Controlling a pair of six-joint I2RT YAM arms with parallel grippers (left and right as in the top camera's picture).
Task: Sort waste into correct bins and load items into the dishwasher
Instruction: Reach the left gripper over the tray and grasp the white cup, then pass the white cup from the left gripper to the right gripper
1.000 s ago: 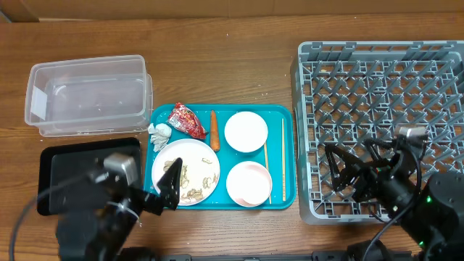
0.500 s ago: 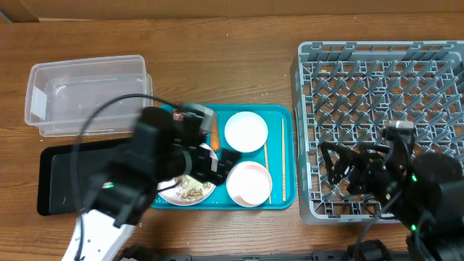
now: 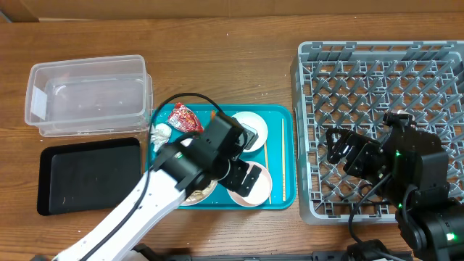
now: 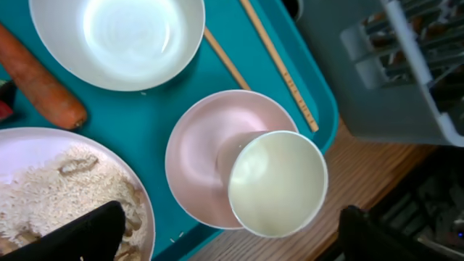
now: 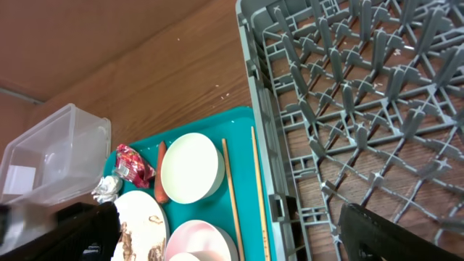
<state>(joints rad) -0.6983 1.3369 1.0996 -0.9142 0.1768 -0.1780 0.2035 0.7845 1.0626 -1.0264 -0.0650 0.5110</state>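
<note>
1. The teal tray (image 3: 280, 116) lies on the counter between the bins at the left and the dish rack (image 3: 391, 80) at the right.
2. The left fingers (image 4: 80, 235) are spread wide and hold nothing. They hang over the near right part of the tray, one to each side of the small white cup (image 4: 277, 185) in the wrist view, and touch neither it nor the bowl.
3. The cup stands inside the pink bowl (image 4: 196, 152), toward the bowl's near right edge, with its mouth facing up.
4. The white bowl (image 4: 116, 36) sits just beyond the pink one, empty. Two chopsticks (image 4: 279, 65) lie along the tray's right side.
5. The white plate (image 4: 29, 148) is left of the pink bowl and carries the beige food scraps (image 4: 65, 192).
6. The carrot (image 4: 40, 83) lies on the tray between plate and white bowl. The red wrapper (image 3: 185, 117) is at the far left corner of the tray, and the tissue (image 3: 159, 134) is just beside it.
7. The clear tub (image 3: 87, 98) stands far left on the counter. The black tray (image 3: 87, 174) is nearer, right next to it — both empty.
8. The right fingers (image 5: 406, 232) are wide apart and empty, above the rack's near left part — no dishes stand among its pegs.
</note>
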